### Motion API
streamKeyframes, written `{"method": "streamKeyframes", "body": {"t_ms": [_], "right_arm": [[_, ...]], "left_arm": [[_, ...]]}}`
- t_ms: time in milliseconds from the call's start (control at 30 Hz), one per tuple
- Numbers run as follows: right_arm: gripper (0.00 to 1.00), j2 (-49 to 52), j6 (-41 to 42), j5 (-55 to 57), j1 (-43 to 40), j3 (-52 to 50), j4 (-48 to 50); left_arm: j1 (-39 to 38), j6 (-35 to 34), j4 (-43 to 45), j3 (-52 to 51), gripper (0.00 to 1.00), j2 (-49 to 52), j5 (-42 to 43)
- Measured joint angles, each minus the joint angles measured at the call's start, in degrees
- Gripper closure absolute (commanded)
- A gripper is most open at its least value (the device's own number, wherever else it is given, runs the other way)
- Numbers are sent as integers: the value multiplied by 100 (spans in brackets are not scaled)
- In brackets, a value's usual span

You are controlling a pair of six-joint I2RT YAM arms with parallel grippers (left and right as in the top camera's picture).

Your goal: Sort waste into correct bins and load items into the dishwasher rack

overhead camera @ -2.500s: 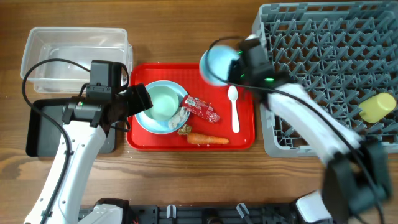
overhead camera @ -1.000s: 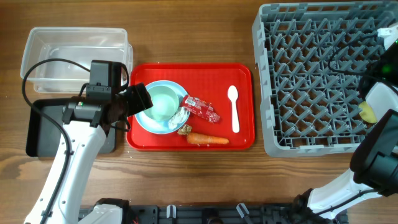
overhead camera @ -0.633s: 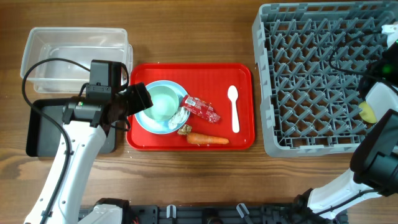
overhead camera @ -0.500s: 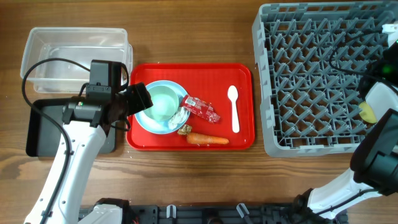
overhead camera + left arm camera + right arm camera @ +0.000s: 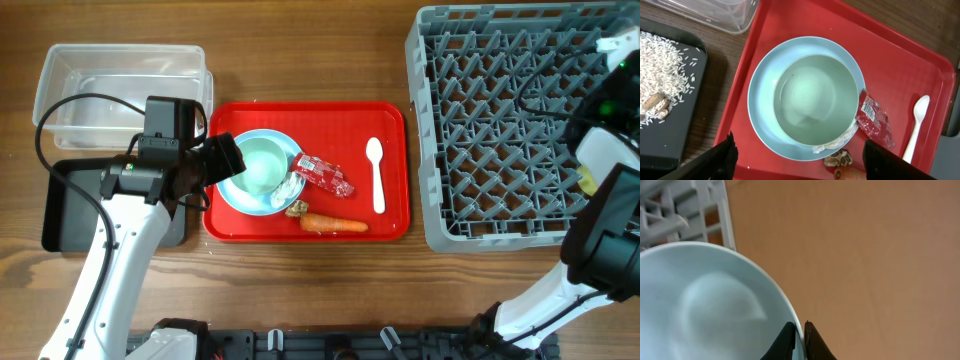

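Observation:
My left gripper (image 5: 802, 161) hangs open above the light blue plate (image 5: 760, 100), which carries the pale green bowl (image 5: 815, 97). Crumpled tissue (image 5: 835, 142) lies on the plate; a brown scrap (image 5: 839, 159), a red wrapper (image 5: 875, 120) and the carrot (image 5: 335, 224) lie beside it. The white spoon (image 5: 376, 175) lies further right. My right gripper (image 5: 799, 330) is shut on the rim of the light blue bowl (image 5: 705, 305), at the far right edge of the dishwasher rack (image 5: 500, 120). The right arm hides most of the yellow cup (image 5: 586, 181).
The dishes and waste sit on a flat red tray (image 5: 390, 120). At the left stand the clear tub (image 5: 120, 85) and the black tray (image 5: 665, 85), which holds rice and a brown scrap. Bare wooden table shows beyond the rack's corner (image 5: 685, 210).
The right arm carried the light blue bowl from above the red tray across to the rack's far right edge, then shifted slightly. The left arm has not moved.

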Motion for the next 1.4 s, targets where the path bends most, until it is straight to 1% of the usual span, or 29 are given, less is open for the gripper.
{"method": "streamKeyframes", "body": {"t_ms": [133,200,267,333,400,533,633,933,1100,1133,1167,1200,1233,1333,1400], "right_arm": [[93,24,-48,9,59,0,101],[96,101,-63,90,42,-9,494],[96,168,-85,205,9,-11,1038],[96,168,-83,245,-26,-11,1285],[96,168,-83,284,-83,-11,1187],[96,170,-83,269,-157,-11,507],[96,155,-83,133,-168,2,269],[95,136,-57,39,-160,55,127],[96,136,114,341,68,55,15],[91,136,243,498,138,55,-15],[67,138,433,702,210,55,-55],[46,138,603,855,256,55,-98],[35,138,833,988,321,55,-240],[32,142,1261,1180,544,48,-870],[32,142,1587,1226,721,48,-1360]], "left_arm": [[0,0,0,0,19,0,0],[0,2,0,0,19,0,0],[0,0,-2,0,19,0,0],[0,0,0,0,19,0,0],[0,0,0,0,19,0,0],[0,0,7,0,19,0,0],[0,0,2,0,19,0,0],[0,0,44,0,19,0,0],[0,0,48,0,19,0,0],[0,0,68,0,18,0,0],[0,0,87,0,18,0,0],[0,0,103,0,18,0,0],[0,0,107,0,18,0,0],[0,0,116,0,18,0,0],[2,0,127,0,18,0,0]]}}
